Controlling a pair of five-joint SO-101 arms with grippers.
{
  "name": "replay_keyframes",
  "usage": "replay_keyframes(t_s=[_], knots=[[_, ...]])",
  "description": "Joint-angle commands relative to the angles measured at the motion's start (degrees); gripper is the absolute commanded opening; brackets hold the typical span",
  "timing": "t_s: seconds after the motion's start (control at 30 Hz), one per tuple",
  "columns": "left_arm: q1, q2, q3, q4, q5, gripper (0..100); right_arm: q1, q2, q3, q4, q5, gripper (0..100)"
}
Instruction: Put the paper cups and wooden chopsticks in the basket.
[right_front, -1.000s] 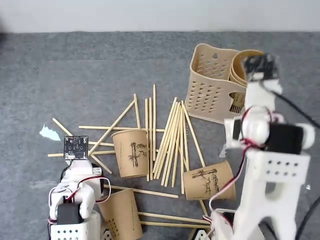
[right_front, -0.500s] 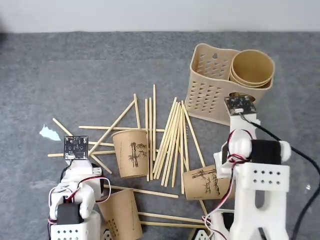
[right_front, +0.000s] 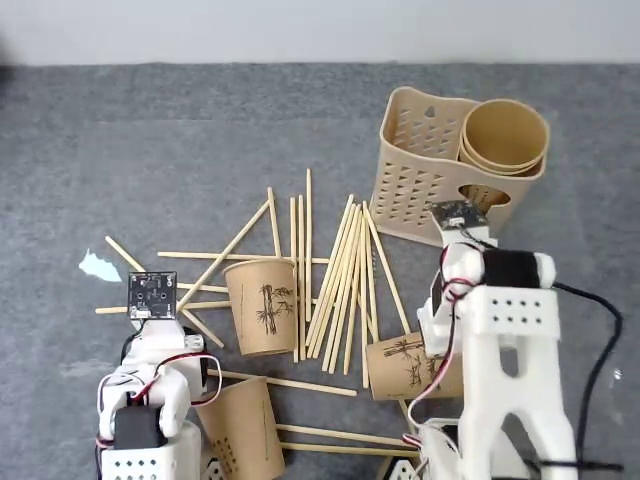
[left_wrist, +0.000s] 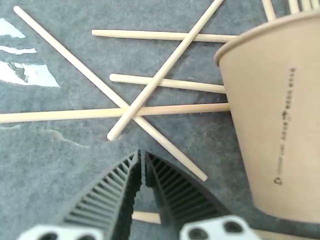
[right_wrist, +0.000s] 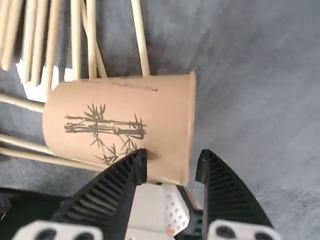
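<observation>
High: basket (right_front: 425, 175) at 1 o'clock holds stacked cups (right_front: 505, 135); chopsticks (right_front: 340, 280) scattered centre; lying cup (right_front: 400, 365) at 5 o'clock under right arm (right_front: 505, 310).
Left wrist: left gripper (left_wrist: 142, 161) clamped shut, empty, over crossed chopsticks.
Right wrist: right gripper (right_wrist: 170, 159) open, fingers either side of lying cup's rim.

The left arm (right_front: 150, 392) and right arm (right_front: 510, 330) were white plastic with black motors, perforated bases and red, white and black wires; the right arm trailed a black cable. The left end effector (left_wrist: 143, 154) and right end effector (right_wrist: 172, 159) had black ribbed fingers (right_wrist: 100, 196).
</observation>
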Motion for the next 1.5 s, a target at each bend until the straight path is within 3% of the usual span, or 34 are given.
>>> replay_keyframes(t_s=[0.0,0.27,0.4,1.23,1.47], knots=[[-0.2,-0.9,-0.7,0.4,-0.5,1,-0.6,2.6,0.1,-0.9,-0.2,17.3],[-0.2,-0.9,-0.7,0.4,-0.5,1,-0.6,3.7,-0.2,-0.7,-0.2,15.2],[-0.2,-0.9,-0.7,0.4,-0.5,1,-0.7,3.7,-3.2,-0.7,-0.1,0.3],[-0.2,-0.9,-0.7,0.4,-0.5,1,-1.1,3.6,-30.8,4.7,-0.1,0.8],[-0.2,-0.9,-0.7,0.4,-0.5,1,-5.9,-1.8,-39.5,4.7,-0.1,0.8]])
